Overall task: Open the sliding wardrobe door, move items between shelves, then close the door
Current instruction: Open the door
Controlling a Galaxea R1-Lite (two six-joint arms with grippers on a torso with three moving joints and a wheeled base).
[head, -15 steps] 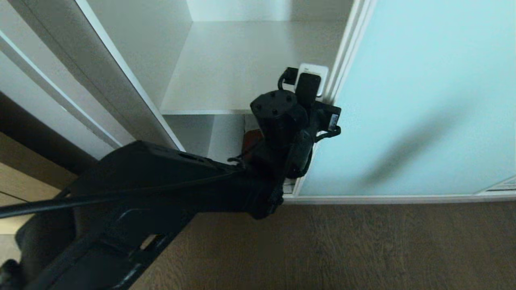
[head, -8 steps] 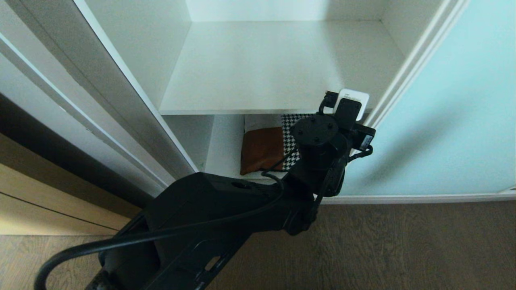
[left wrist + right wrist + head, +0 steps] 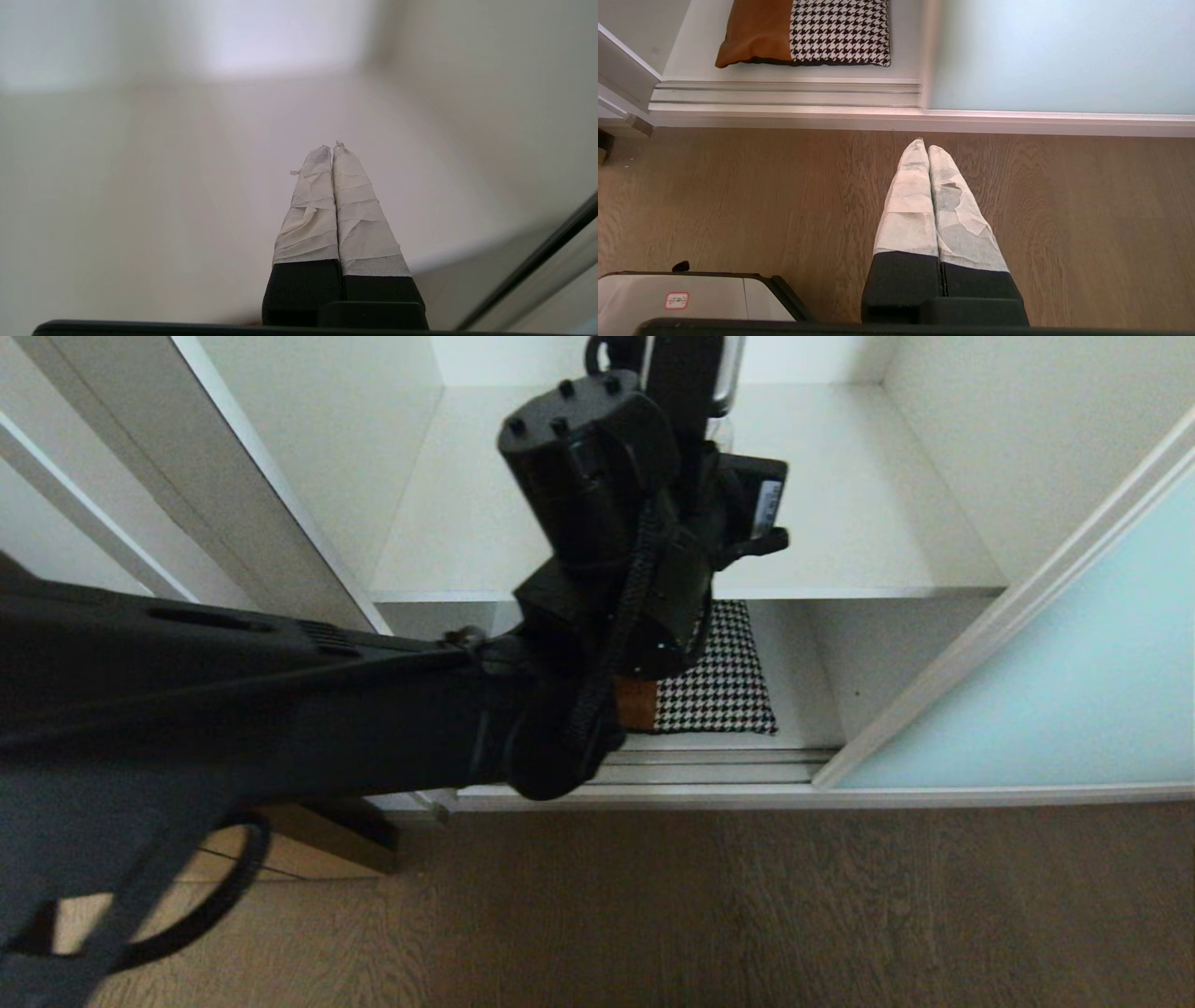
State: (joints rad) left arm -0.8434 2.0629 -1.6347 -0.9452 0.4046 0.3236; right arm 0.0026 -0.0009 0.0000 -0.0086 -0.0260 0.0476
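Observation:
The sliding wardrobe door (image 3: pixel 1055 709), frosted pale aqua, stands pushed off to the right, and the wardrobe is open. A cushion (image 3: pixel 724 681) of brown leather and houndstooth lies on the bottom shelf (image 3: pixel 798 663), partly hidden by my left arm (image 3: pixel 597 504). It also shows in the right wrist view as the cushion (image 3: pixel 808 32), beside the door (image 3: pixel 1064 56). My left gripper (image 3: pixel 332 149) is shut and empty, hovering over the bare white upper shelf (image 3: pixel 878 523). My right gripper (image 3: pixel 924 147) hangs shut and empty above the wooden floor, in front of the wardrobe.
A metal door track (image 3: pixel 784 88) runs along the wardrobe's foot. The white side panel (image 3: pixel 271 495) bounds the opening on the left. Wooden floor (image 3: pixel 747 915) lies in front. My grey base (image 3: pixel 691 294) shows beside the right gripper.
The aqua door has slid right, widening the opening and uncovering the cushion. My left arm has left the door's edge and risen over the upper shelf.

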